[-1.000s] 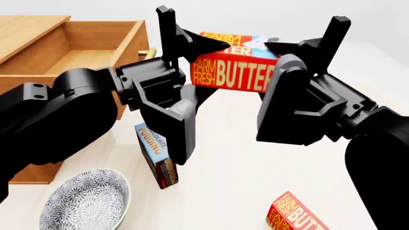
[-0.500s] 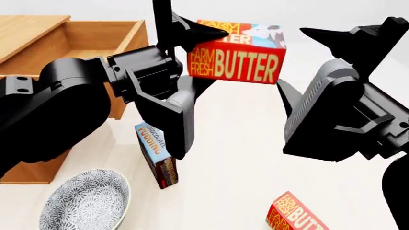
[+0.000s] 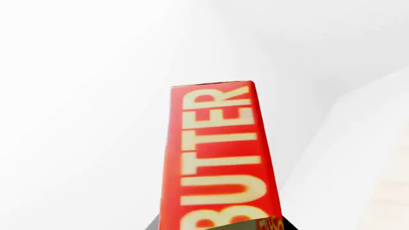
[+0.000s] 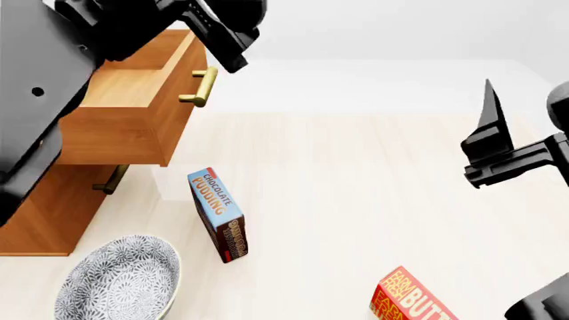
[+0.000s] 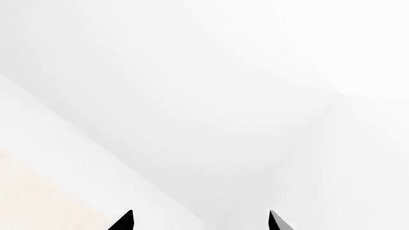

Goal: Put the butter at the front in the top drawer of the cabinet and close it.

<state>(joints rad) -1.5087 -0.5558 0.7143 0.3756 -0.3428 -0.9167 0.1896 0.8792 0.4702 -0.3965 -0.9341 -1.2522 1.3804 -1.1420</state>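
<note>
Butter (image 3: 217,158) sits clamped in my left gripper: the left wrist view shows the red carton running lengthwise straight out from the camera, its far end free against blank white, and the fingertips themselves show at both sides of it at the bottom edge. In the head view that arm is raised above the top drawer (image 4: 133,107), which stands pulled out of the cabinet (image 4: 44,213) with its brass handle facing the table; the carton itself is out of sight there. I judge the drop lies below and to the left of the carton. My right gripper (image 5: 199,221) hangs with its 2 fingertips spread and nothing between them, well apart from the drawer, so the left arm does this. A second butter carton (image 4: 411,301) lies far from the drawer.
</note>
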